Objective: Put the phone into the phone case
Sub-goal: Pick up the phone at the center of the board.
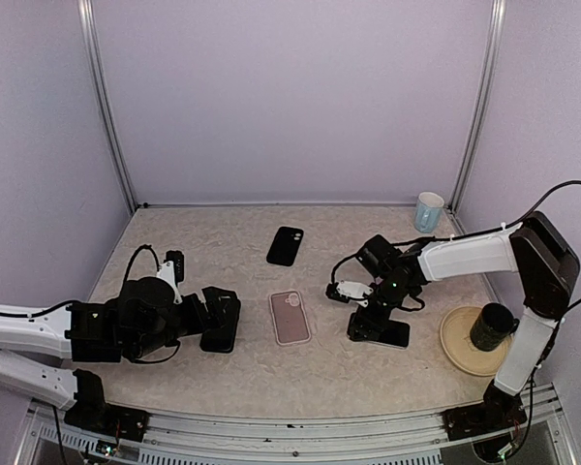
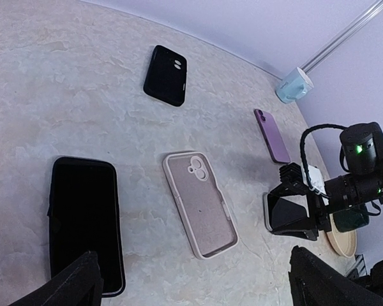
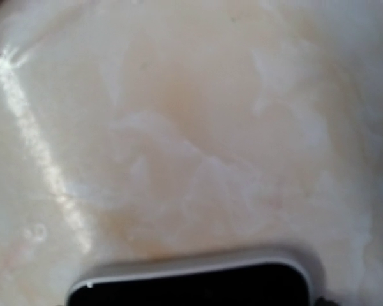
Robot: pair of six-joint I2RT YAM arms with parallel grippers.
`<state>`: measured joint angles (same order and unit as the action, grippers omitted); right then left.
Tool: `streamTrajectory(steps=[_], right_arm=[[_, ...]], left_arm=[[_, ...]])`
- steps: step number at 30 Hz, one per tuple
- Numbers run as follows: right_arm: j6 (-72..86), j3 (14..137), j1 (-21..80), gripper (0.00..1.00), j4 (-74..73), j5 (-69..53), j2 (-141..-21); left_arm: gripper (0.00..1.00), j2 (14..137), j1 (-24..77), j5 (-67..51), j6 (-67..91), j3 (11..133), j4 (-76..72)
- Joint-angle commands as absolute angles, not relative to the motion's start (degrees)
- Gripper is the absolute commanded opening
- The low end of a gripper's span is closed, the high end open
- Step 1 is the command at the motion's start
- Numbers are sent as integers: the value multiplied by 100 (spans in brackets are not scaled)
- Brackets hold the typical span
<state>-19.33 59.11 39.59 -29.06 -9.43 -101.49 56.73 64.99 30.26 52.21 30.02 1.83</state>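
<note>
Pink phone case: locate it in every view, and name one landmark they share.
Top external: the pink phone case lies just below picture centre.
Left wrist: it lies mid-picture.
Right wrist: not in it.
Shared landmark: the phone, seen in all three views, at the bottom edge in the right wrist view.

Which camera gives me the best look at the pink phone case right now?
Left wrist: the pink phone case lies large, open side up, camera cutout clear. Top external shows it small. Right wrist misses it, showing only tabletop and the edge of a phone.
</note>
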Motion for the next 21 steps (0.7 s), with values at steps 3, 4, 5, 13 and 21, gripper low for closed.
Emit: streamTrajectory(steps=[3, 4, 5, 13, 21], right_arm=[[-1777, 6012, 4063, 69, -2874, -1332, -10205], [-1749, 6018, 4109, 66, -2837, -1309, -10204], [-1724, 6016, 4153, 64, -2780, -1297, -10188], [-1583, 5863, 4479, 64, -2376, -1036, -9902], [-1801, 6064, 4579, 87, -3053, -728, -9947]], left_arm=[[99, 5657, 6520, 3058, 5346, 2933, 99], [99, 5664, 6520, 3054, 5374, 2946, 106], [99, 5672, 6515, 3050, 5400, 2949, 111], [99, 5958, 6519, 2796, 5297, 3177, 185], [99, 6004, 6514, 2673, 5322, 3131, 80]])
